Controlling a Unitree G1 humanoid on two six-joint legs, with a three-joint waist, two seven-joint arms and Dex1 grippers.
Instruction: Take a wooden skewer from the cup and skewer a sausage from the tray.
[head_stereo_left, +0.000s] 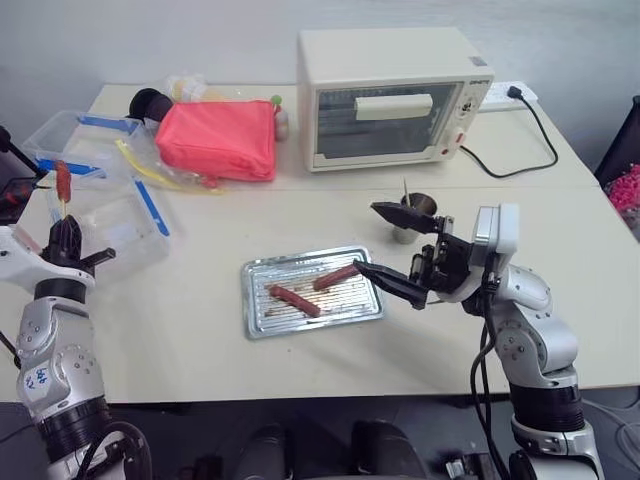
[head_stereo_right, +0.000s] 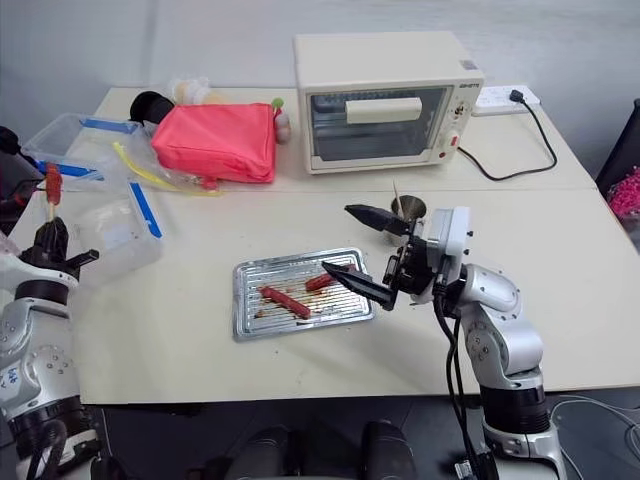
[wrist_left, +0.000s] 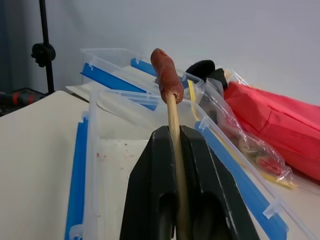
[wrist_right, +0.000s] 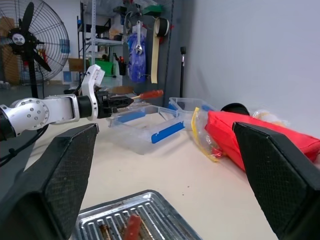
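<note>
Left claw (wrist_left: 175, 150) clamped on wooden skewer (wrist_left: 176, 130) bearing sausage (wrist_left: 167, 75), right claw (head_stereo_left: 385, 245) wide apart

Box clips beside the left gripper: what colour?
Blue, on the clear plastic boxes; the left wrist view shows the clips best.

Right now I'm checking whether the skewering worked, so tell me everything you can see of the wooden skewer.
The wooden skewer is a thin, straight, pale tan stick. The left gripper is shut on its lower part, holding it roughly upright, tilted slightly. Its upper end is buried in a reddish-brown sausage, so the tip is hidden. It is held up in front of the clear plastic boxes, touching only the fingers and the sausage.
</note>
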